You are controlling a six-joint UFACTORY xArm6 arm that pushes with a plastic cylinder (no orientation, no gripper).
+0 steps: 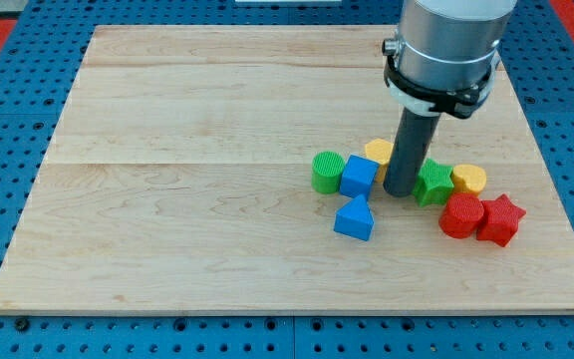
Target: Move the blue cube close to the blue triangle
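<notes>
Resting on the desk [167,199], the tip [400,191] sits just right of the blue cube [359,176], which lies just above the blue triangle [355,218]; there are no jaws, only a rod. The task looks nearly done: at most a small nudge downward remains, steering clear of the green star [433,183].

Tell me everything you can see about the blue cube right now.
The blue cube is a small, matte, plastic-looking block sitting flat on the wooden board, turned slightly so a corner faces the view's bottom. Its left side touches the green cylinder; a yellow block sits right behind it. The blue triangle lies just below, nearly touching. My tip stands close at its right.
</notes>
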